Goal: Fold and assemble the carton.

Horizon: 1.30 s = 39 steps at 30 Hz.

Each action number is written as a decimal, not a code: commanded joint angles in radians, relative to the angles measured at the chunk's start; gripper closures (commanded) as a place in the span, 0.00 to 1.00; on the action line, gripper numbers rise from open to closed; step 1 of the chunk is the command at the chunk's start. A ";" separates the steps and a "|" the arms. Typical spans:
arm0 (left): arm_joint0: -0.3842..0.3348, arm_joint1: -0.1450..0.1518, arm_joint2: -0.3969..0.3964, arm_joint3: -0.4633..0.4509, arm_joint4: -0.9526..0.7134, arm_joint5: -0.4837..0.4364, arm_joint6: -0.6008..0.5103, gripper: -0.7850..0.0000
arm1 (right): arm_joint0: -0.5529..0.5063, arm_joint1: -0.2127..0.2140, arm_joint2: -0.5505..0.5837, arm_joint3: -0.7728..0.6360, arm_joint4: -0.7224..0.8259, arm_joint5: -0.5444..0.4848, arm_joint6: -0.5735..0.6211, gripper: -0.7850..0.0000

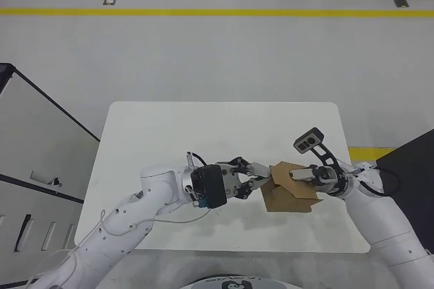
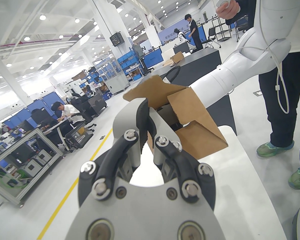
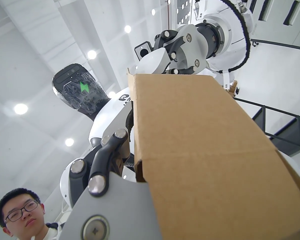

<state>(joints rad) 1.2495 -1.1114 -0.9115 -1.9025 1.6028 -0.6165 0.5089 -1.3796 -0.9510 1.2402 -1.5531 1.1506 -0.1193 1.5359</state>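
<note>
A brown cardboard carton [image 1: 289, 193], partly folded with loose flaps, is held just above the white table [image 1: 202, 137] near its front right. My left gripper [image 1: 259, 178] meets it from the left. In the left wrist view the left gripper [image 2: 150, 123] is shut on an edge of a carton [image 2: 195, 116] flap. My right gripper [image 1: 304, 175] comes in from the right and is shut on the carton's upper panel. In the right wrist view one finger [image 3: 110, 148] lies against the wide carton [image 3: 202, 138] panel, which hides the other, and the left gripper [image 3: 162, 61] sits at its far edge.
Bare tabletop stretches behind and to the left of the carton. A grey-and-black cabinet [image 1: 14, 130] stands off the table's left side. A dark surface [image 1: 423, 159] stands off its right side. The table's front edge lies close below the carton.
</note>
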 commanded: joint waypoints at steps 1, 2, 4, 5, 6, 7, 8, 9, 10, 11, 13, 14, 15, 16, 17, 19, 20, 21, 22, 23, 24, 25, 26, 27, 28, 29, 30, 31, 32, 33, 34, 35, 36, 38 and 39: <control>-0.001 -0.001 0.005 -0.002 0.002 -0.002 0.003 1.00 | 0.002 0.002 -0.004 0.002 0.006 -0.001 0.000 1.00; -0.002 -0.001 0.007 -0.003 0.004 -0.004 0.003 1.00 | 0.004 0.003 -0.005 0.004 0.007 -0.002 0.000 1.00; -0.004 -0.002 0.011 -0.006 0.009 -0.007 0.001 1.00 | 0.006 0.005 -0.009 0.009 0.011 -0.002 0.000 1.00; -0.005 -0.002 0.014 -0.007 0.012 -0.008 -0.001 1.00 | 0.007 0.006 -0.010 0.011 0.012 -0.003 0.000 1.00; -0.006 -0.003 0.016 -0.007 0.015 -0.010 -0.002 1.00 | 0.008 0.006 -0.012 0.012 0.013 -0.004 0.000 1.00; -0.007 -0.003 0.018 -0.009 0.019 -0.011 -0.005 1.00 | 0.010 0.007 -0.015 0.013 0.015 -0.004 0.000 1.00; -0.008 -0.003 0.020 -0.009 0.022 -0.012 -0.007 1.00 | 0.011 0.007 -0.017 0.014 0.015 -0.005 0.000 1.00; -0.009 -0.004 0.022 -0.011 0.025 -0.012 -0.008 1.00 | 0.012 0.007 -0.020 0.015 0.016 -0.005 0.000 1.00; -0.010 -0.004 0.023 -0.012 0.027 -0.012 -0.009 1.00 | 0.014 0.008 -0.022 0.015 0.018 -0.005 0.000 1.00; -0.011 -0.004 0.024 -0.013 0.031 -0.013 -0.012 1.00 | 0.015 0.008 -0.026 0.015 0.020 -0.004 0.000 1.00; -0.013 -0.005 0.026 -0.014 0.035 -0.012 -0.013 1.00 | 0.018 0.008 -0.031 0.018 0.023 -0.003 0.000 1.00; -0.013 -0.005 0.026 -0.014 0.035 -0.012 -0.014 1.00 | 0.019 0.008 -0.034 0.019 0.025 -0.002 0.000 1.00; -0.013 -0.005 0.025 -0.013 0.037 -0.009 -0.016 1.00 | 0.020 0.008 -0.037 0.020 0.028 0.000 0.000 1.00; -0.013 -0.005 0.026 -0.014 0.038 -0.009 -0.017 1.00 | 0.022 0.007 -0.040 0.020 0.033 0.003 0.000 1.00; -0.013 -0.005 0.025 -0.015 0.042 -0.008 -0.019 1.00 | 0.023 0.007 -0.044 0.021 0.037 0.006 0.000 1.00; -0.013 -0.005 0.026 -0.020 0.055 -0.004 -0.026 1.00 | 0.026 0.007 -0.050 0.024 0.046 0.014 0.000 1.00; -0.012 -0.005 0.027 -0.023 0.058 -0.003 -0.027 1.00 | 0.028 0.006 -0.053 0.026 0.050 0.019 0.000 1.00; -0.012 -0.004 0.026 -0.024 0.063 0.000 -0.029 1.00 | 0.030 0.006 -0.054 0.028 0.050 0.022 0.000 1.00; -0.010 -0.004 0.025 -0.025 0.066 0.003 -0.031 1.00 | 0.030 0.006 -0.054 0.028 0.050 0.022 0.000 1.00; -0.009 -0.004 0.025 -0.026 0.066 0.003 -0.032 1.00 | 0.030 0.006 -0.054 0.028 0.050 0.022 0.000 1.00; -0.008 -0.004 0.023 -0.027 0.065 0.006 -0.033 1.00 | 0.030 0.006 -0.054 0.028 0.050 0.022 0.000 1.00; -0.006 -0.004 0.021 -0.027 0.064 0.009 -0.034 1.00 | 0.030 0.006 -0.054 0.028 0.050 0.022 0.000 1.00; -0.004 -0.003 0.018 -0.029 0.063 0.010 -0.034 1.00 | 0.030 0.006 -0.054 0.028 0.050 0.022 0.000 1.00; -0.003 -0.003 0.016 -0.030 0.062 0.011 -0.034 1.00 | 0.030 0.006 -0.054 0.028 0.050 0.022 0.000 1.00; -0.001 -0.003 0.013 -0.031 0.061 0.012 -0.035 1.00 | 0.030 0.006 -0.054 0.028 0.050 0.022 0.000 1.00; 0.000 -0.002 0.010 -0.033 0.060 0.014 -0.035 1.00 | 0.030 0.006 -0.054 0.028 0.050 0.022 0.000 1.00; 0.002 -0.002 0.006 -0.034 0.059 0.014 -0.035 1.00 | 0.030 0.006 -0.054 0.028 0.050 0.022 0.000 1.00; 0.003 -0.001 0.003 -0.035 0.059 0.016 -0.035 1.00 | 0.030 0.006 -0.054 0.028 0.050 0.022 0.000 1.00; 0.005 0.000 0.000 -0.035 0.059 0.015 -0.035 1.00 | 0.028 0.006 -0.055 0.024 0.045 0.025 -0.018 1.00; 0.006 0.000 -0.004 -0.036 0.060 0.016 -0.036 1.00 | 0.025 0.005 -0.057 0.014 0.039 0.035 -0.037 1.00; 0.007 0.001 -0.006 -0.037 0.061 0.016 -0.036 1.00 | 0.022 0.004 -0.057 0.011 0.043 0.046 -0.046 1.00; 0.009 0.001 -0.008 -0.038 0.060 0.015 -0.036 1.00 | 0.019 0.003 -0.057 0.013 0.052 0.058 -0.049 1.00; 0.010 0.002 -0.010 -0.040 0.062 0.015 -0.035 1.00 | 0.018 0.002 -0.056 0.017 0.058 0.069 -0.049 1.00; 0.012 0.002 -0.011 -0.041 0.065 0.014 -0.035 1.00 | 0.018 -0.001 -0.058 0.025 0.079 0.092 -0.041 1.00; 0.013 0.002 -0.011 -0.042 0.066 0.013 -0.035 1.00 | 0.020 -0.002 -0.059 0.030 0.084 0.101 -0.038 1.00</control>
<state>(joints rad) 1.2617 -1.1091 -0.9226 -1.9436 1.6670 -0.6024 0.4738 -1.3619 -0.9521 1.1822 -1.5285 1.2272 -0.0285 1.4931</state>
